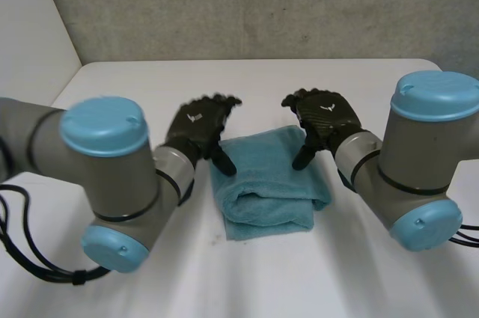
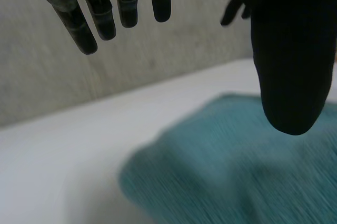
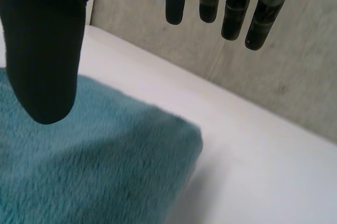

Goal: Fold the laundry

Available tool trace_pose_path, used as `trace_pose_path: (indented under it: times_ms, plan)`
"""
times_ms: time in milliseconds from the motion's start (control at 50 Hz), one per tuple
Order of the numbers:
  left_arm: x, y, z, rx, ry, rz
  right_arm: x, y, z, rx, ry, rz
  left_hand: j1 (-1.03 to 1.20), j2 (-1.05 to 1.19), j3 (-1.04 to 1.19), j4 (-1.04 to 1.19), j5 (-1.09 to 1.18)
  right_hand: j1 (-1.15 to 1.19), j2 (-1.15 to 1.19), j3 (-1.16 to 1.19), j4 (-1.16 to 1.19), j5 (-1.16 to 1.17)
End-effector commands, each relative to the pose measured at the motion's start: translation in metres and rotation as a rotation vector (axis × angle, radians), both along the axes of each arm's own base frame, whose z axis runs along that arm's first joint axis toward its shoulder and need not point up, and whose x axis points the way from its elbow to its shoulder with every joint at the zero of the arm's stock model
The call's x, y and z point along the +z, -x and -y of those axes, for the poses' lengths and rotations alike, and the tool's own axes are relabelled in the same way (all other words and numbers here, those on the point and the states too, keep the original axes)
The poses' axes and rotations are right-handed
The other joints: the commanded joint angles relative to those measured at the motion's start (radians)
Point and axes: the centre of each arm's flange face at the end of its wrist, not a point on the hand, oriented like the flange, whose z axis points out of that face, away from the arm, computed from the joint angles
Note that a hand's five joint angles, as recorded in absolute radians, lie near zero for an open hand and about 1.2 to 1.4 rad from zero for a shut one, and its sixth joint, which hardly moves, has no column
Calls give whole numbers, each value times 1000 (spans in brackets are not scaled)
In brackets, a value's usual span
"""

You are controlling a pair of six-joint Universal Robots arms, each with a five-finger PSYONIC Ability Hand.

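A teal towel [image 1: 269,183] lies folded into a thick rectangle in the middle of the white table [image 1: 247,273]. My left hand [image 1: 198,129] hovers over the towel's far left corner, fingers straight and spread, thumb pointing down toward the cloth. My right hand [image 1: 323,122] hangs over the far right corner in the same pose, holding nothing. In the left wrist view the towel [image 2: 237,171] lies below the thumb [image 2: 289,71], apart from it. In the right wrist view the towel's corner [image 3: 105,166] sits under the thumb [image 3: 45,60], with the fingers [image 3: 210,2] above bare table.
A grey wall [image 1: 247,4] runs behind the table's far edge, and a white panel [image 1: 30,26] stands at the far left. Bare table lies in front of the towel and on both sides of it.
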Motion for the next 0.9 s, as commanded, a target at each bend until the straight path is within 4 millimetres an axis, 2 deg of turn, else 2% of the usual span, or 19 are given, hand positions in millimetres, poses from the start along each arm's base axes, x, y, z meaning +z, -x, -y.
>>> trace_pose_path:
  times_ms: [20,60,180,280,320,340,360,380,400,420,440,480,500,520,540,580,680,760,900]
  plan:
    - [-48,0,-3,32,-151,115,-43,8,14,28,-188,-27,5,-4,-15,-5,-20,-37,-48,-42,-60,-66]
    - [-57,-1,-3,41,-167,137,-58,11,17,19,-246,-62,5,-4,-15,-5,-20,-37,-48,-42,-60,-66]
    - [-69,-5,-4,53,-198,178,-59,19,26,-3,-276,-73,-4,-12,-24,-14,-29,-37,-48,-42,-60,-66]
    - [-46,-5,-4,52,-164,155,-52,21,31,-8,-258,-66,-19,-27,-39,-28,-44,-37,-48,-42,-60,-66]
    - [-11,-5,-4,45,-96,99,-26,21,33,-14,-195,-32,-19,-27,-39,-28,-44,-37,-48,-42,-60,-66]
    - [-11,-5,-4,45,-95,98,-26,21,33,-14,-194,-32,-19,-27,-39,-28,-44,-37,-48,-42,-60,-66]
    - [10,-5,-5,44,-53,64,-2,22,33,-18,-139,-2,-19,-27,-39,-28,-44,-37,-48,-42,-60,-66]
    - [10,-5,-5,44,-52,63,20,23,32,-22,-82,20,-19,-27,-39,-28,-44,-37,-48,-42,-60,-66]
    - [31,-6,-4,48,-8,27,20,23,32,-22,-81,21,-19,-27,-39,-28,-44,-37,-48,-42,-60,-66]
    - [54,-8,-5,53,38,-9,40,26,30,-33,-31,41,-16,-24,-36,-25,-41,-37,-48,-42,-60,-66]
    - [54,-8,-5,53,38,-10,40,26,30,-33,-30,41,-16,-24,-36,-25,-41,-37,-48,-42,-60,-66]
    - [96,-17,-10,64,113,-65,80,33,24,-82,69,82,-13,-21,-33,-22,-38,-37,-48,-42,-60,-66]
    - [96,-17,-10,64,113,-65,80,33,24,-82,69,82,-13,-21,-33,-22,-38,-37,-48,-42,-60,-66]
    - [115,-24,-11,76,145,-82,101,40,20,-126,124,100,-13,-21,-33,-22,-38,-37,-48,-42,-60,-66]
    - [115,-24,-11,76,146,-82,120,49,17,-179,178,111,-13,-21,-33,-22,-38,-37,-48,-42,-60,-66]
    - [151,-51,-5,140,200,-81,134,59,16,-228,218,119,-22,-30,-42,-31,-46,-37,-48,-42,-60,-66]
    - [171,-88,8,209,196,-34,158,82,20,-302,278,128,-22,-30,-42,-31,-46,-37,-48,-42,-60,-66]
    - [180,-94,10,165,203,-46,160,87,21,-300,267,97,-22,-30,-42,-31,-46,-37,-48,-42,-60,-66]
    - [174,-97,11,158,175,-32,159,88,20,-298,256,89,-23,-31,-42,-32,-47,-37,-48,-42,-60,-66]
